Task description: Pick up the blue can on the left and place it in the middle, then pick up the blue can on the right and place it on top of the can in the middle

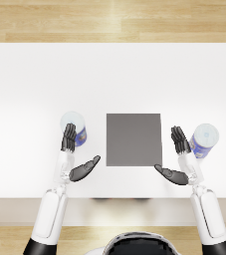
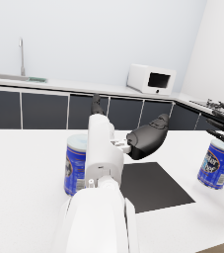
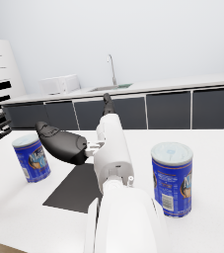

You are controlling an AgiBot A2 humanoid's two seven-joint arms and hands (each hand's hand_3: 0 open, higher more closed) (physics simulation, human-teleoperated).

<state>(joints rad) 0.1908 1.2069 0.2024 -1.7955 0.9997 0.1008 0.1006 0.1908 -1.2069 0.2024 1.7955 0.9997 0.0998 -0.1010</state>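
The left blue can [image 1: 73, 125] stands upright on the white table, left of a dark grey mat [image 1: 134, 139] in the middle. My left hand [image 1: 69, 142] is open right beside it, fingers along the can's near side and thumb spread toward the mat; it does not grip the can. In the left wrist view the can [image 2: 76, 165] is partly hidden behind the forearm. The right blue can [image 1: 204, 140] stands upright right of the mat. My right hand [image 1: 180, 142] is open just left of it, holding nothing. The right wrist view shows this can [image 3: 171, 178] beside the forearm.
The white table [image 1: 112, 74] stretches far behind the mat; its front edge lies just under my wrists. A kitchen counter with a microwave [image 2: 150, 79] and a sink tap [image 2: 21, 54] runs along the back wall, well away.
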